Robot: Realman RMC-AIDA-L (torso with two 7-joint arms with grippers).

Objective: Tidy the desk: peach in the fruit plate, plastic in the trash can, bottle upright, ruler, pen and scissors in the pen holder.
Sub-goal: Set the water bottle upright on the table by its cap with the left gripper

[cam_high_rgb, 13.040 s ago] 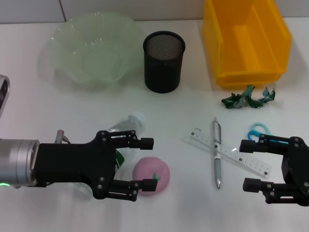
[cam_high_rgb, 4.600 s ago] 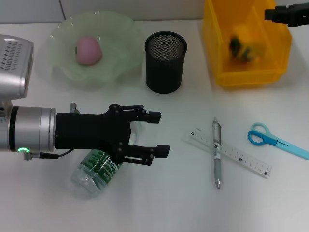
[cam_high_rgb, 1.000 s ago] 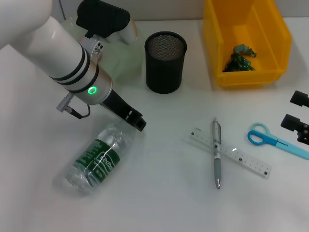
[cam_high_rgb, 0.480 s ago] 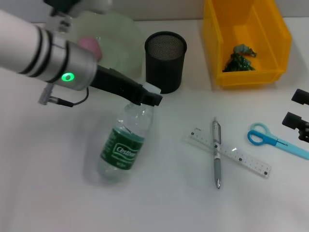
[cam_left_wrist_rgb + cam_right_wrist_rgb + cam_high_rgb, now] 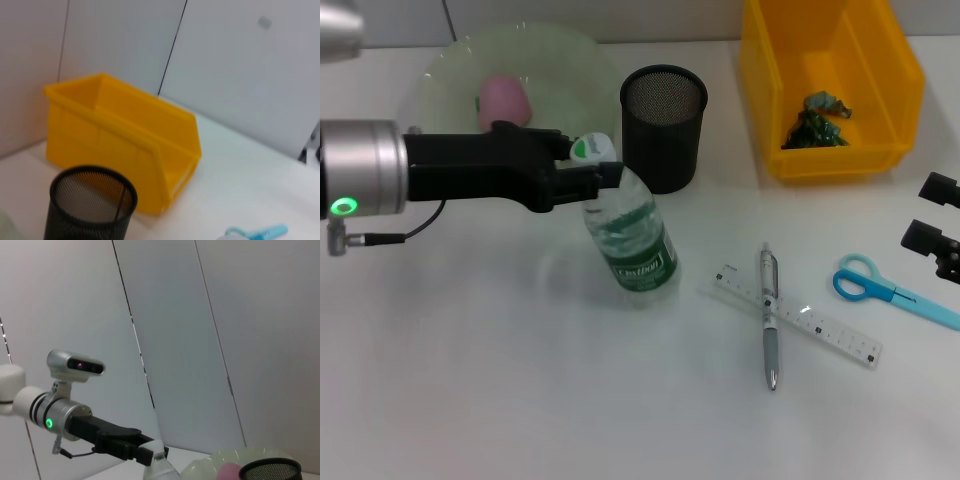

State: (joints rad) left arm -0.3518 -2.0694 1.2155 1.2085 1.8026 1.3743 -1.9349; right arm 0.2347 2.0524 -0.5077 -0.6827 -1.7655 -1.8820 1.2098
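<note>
Plastic bottle (image 5: 632,240), just one, stands gripped at its cap by the left gripper's (image 5: 588,165) closed fingers; right gripper (image 5: 932,215) open and empty.

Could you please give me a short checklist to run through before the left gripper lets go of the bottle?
1. Grip: left gripper shut on the neck of the bottle, just under its white cap: ok.
2. Bottle upright: it looks close to upright, base on the table, but a slight lean cannot be ruled out: cannot tell.
3. Room around the bottle: the pen holder stands close behind it, apart from it: ok.
4. Peach in the fruit plate: ok.
5. Plastic in the yellow trash can: ok.
6. Right gripper near the scissors, well away from the bottle: ok.
</note>
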